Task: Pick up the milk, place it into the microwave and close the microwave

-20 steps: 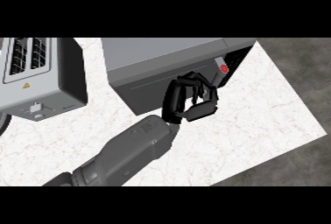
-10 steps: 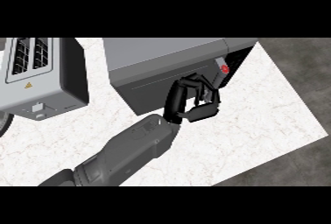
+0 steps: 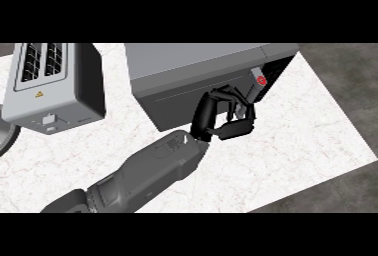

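Note:
The grey microwave (image 3: 193, 70) stands at the back of the counter, its dark door (image 3: 177, 107) lying against the body. A red button (image 3: 260, 80) shows on the panel at the door's right. My left hand (image 3: 225, 117) is at the door's right end, just below that button. Its fingers (image 3: 240, 100) are curled and touch the door front, and I see nothing held in them. The grey forearm (image 3: 148, 172) comes in from the lower left. No milk shows anywhere. The right hand is out of view.
A silver toaster (image 3: 48, 85) stands to the left of the microwave. A dark round rim (image 3: 6, 140) pokes in at the left edge. The white marble counter (image 3: 295, 150) ends at the right and lower right, with dark floor (image 3: 347, 65) beyond.
The left hand has stayed at the microwave door with only a very slight shift. The door and the toaster have not moved.

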`<state>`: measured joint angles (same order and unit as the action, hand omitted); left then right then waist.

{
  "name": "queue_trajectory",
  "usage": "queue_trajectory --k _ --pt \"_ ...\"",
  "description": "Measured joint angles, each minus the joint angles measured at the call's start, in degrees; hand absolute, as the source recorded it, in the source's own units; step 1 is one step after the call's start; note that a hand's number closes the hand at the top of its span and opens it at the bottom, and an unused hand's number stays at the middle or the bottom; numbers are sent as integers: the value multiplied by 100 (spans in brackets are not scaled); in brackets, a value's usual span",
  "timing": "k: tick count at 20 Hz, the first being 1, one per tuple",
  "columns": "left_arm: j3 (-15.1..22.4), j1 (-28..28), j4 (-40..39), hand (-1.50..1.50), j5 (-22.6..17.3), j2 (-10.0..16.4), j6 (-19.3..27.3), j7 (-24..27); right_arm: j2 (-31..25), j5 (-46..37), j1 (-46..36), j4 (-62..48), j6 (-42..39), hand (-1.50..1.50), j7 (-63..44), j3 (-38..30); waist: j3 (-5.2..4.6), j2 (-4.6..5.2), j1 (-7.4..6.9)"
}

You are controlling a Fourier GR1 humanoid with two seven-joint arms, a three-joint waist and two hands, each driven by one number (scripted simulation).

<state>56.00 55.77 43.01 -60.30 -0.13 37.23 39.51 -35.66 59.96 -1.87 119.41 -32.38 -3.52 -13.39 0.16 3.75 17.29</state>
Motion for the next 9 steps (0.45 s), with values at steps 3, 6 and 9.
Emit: queue_trajectory --k 3,6,9 --pt "59 26 18 150 -120 -1 -24 -83 -57 61 55 60 28 -150 -28 -92 -10 -13 -65" --pt "97 20 41 -150 -237 -2 -110 -105 -91 134 154 117 53 -150 -66 -151 -17 -27 -136" --pt "157 35 28 -150 -328 1 -208 -119 -128 197 230 187 94 -150 -103 -216 -23 -37 -195"
